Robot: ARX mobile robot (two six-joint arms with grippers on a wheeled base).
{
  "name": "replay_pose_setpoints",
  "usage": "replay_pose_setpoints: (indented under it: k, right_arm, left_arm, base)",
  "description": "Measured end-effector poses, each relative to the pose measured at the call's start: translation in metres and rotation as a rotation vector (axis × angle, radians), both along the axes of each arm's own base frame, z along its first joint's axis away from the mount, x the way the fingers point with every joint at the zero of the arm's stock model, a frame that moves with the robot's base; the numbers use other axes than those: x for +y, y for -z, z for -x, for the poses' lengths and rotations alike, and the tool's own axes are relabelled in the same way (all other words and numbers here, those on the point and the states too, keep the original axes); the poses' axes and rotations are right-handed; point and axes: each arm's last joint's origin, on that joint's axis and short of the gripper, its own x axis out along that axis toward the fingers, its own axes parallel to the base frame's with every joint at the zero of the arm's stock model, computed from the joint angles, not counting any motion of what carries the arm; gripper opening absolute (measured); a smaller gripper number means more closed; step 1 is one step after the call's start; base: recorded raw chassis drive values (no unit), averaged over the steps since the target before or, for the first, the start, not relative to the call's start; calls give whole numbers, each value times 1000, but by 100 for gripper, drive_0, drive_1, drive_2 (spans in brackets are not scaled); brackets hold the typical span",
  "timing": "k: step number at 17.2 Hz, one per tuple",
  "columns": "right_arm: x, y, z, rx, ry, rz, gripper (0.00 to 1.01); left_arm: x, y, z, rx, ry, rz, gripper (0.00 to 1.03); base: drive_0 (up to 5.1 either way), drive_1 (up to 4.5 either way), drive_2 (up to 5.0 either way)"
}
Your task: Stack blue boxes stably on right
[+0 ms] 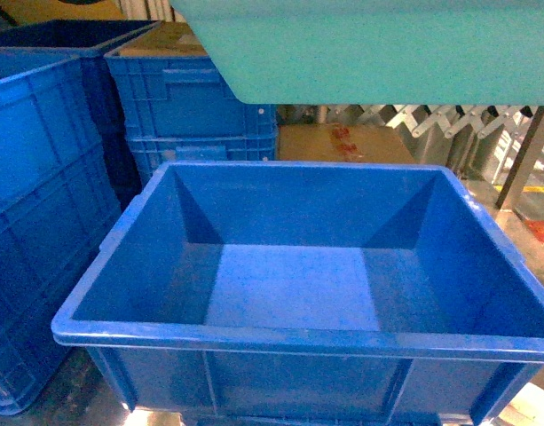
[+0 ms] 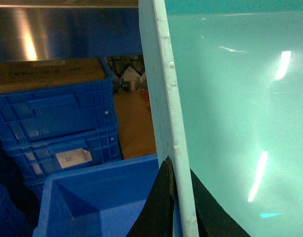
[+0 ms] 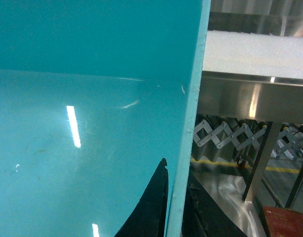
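Both grippers, left gripper (image 2: 177,200) and right gripper (image 3: 175,207), pinch opposite rims of the turquoise tub (image 1: 369,49) above the deep blue tub (image 1: 294,266); looks light, stiff, probably slippery.

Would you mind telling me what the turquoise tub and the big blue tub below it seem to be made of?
Turquoise tub: probably smooth glossy plastic; lamp streaks reflect sharply off its wall. Deep blue tub: likely moulded plastic, more satin, with soft sheen on the floor and a rolled rim.
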Motion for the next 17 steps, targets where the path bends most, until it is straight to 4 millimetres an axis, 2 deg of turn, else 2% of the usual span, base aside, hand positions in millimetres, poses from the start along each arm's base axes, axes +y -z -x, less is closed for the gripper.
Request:
replay_pose_setpoints:
  k: [10,15,16,17]
  right_arm:
    - [0,-3,2,-14,1,1,7]
    - [0,-1,0,-5,1,1,7]
    - [5,10,10,77,-25,1,7]
    - [13,34,21,215,-50,-12,7]
  left_arm:
    - [0,-2,1,-14,2,7,2]
    - [0,0,0,-3,0,2,2]
    - [8,5,12,71,-24,-31,2]
    - [16,23,26,204,-39,-85,2]
  base:
    - [19,442,-404]
    - [0,0,0]
    - [0,0,0]
    - [0,0,0]
